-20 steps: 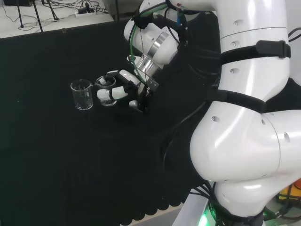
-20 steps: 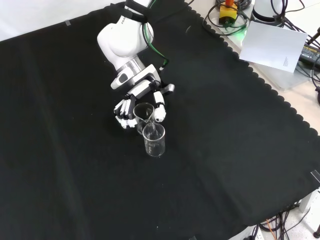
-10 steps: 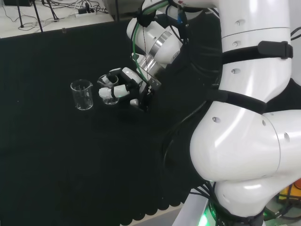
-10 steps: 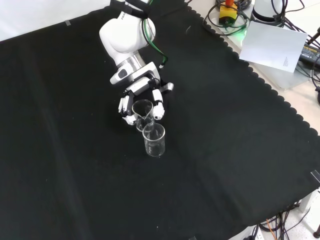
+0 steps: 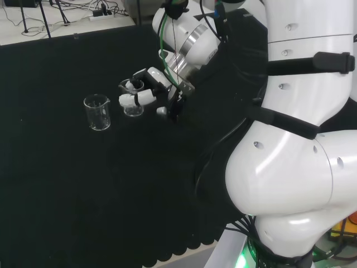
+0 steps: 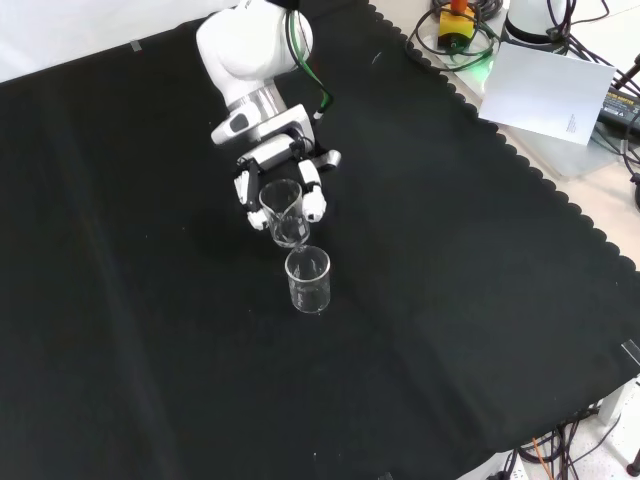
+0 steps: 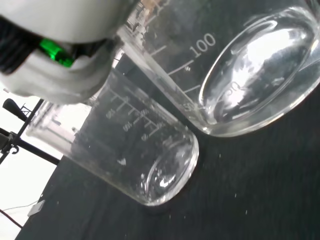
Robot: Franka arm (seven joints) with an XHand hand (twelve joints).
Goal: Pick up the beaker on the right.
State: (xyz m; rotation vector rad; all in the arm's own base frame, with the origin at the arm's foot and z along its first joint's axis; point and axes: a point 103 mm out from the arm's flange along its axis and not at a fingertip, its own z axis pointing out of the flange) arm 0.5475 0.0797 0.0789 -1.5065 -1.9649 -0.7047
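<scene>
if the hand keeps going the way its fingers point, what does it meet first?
Likely the other beaker on the cloth: the hand, shut on its beaker, points leftward at it in the head view, though height is hard to judge.

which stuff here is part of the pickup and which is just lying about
In the job:
- held beaker, the right one in the head view
- hand, fingers curled round it

Lying about:
- other beaker, on the cloth
- paper sheet
- cables
</scene>
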